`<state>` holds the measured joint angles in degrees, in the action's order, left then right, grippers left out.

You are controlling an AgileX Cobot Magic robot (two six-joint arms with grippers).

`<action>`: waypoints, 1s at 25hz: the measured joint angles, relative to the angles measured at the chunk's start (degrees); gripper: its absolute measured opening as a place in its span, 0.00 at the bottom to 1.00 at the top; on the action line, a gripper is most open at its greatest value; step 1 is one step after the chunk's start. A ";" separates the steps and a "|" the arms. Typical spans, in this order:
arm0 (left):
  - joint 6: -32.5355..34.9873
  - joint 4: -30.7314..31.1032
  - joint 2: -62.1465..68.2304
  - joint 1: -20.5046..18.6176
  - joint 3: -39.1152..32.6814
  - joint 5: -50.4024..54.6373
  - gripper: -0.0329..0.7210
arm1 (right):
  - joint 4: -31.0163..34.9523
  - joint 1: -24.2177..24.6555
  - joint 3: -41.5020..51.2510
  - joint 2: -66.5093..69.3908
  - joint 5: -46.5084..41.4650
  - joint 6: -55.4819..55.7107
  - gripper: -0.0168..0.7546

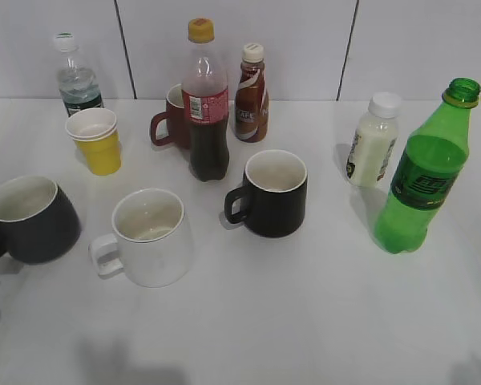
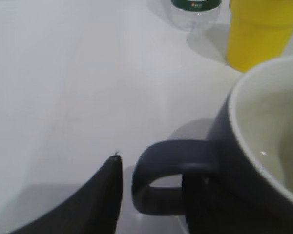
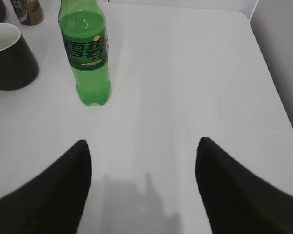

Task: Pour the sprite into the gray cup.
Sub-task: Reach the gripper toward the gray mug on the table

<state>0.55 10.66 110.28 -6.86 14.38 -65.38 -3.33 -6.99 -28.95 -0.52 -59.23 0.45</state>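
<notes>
Currently the right gripper [image 3: 141,161], jaws open, faces the capped sprite [image 3: 88,58]; a clumsy grasp could topple it. Left jaws' state beside the gray cup [image 2: 254,161]: part open.

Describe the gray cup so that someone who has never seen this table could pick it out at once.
Start at the white table and go to its far left edge. There, left of the white mug and in front of the yellow paper cup, sits the gray cup. It is dark gray outside, cream-white inside and wider at the base, unlike the straight-sided black mug mid-table.
</notes>
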 joint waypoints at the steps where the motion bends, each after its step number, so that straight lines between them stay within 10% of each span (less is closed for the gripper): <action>1: 0.00 0.37 0.45 0.00 0.54 -0.28 0.47 | 0.00 0.00 0.00 0.00 0.00 0.00 0.67; 6: 0.00 1.80 2.64 -0.06 3.65 -1.07 0.44 | 0.00 0.00 0.00 0.00 0.00 0.00 0.67; 14: 0.76 4.33 3.99 -0.06 5.87 -1.54 0.11 | 0.00 0.00 0.00 0.00 0.00 0.00 0.67; 25: 0.85 5.25 3.97 -0.06 1.69 -3.74 0.10 | 0.00 0.00 0.00 0.00 0.00 0.05 0.67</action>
<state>1.40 15.91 114.25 -6.92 16.06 -69.12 -3.33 -6.99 -28.95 -0.52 -59.23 0.51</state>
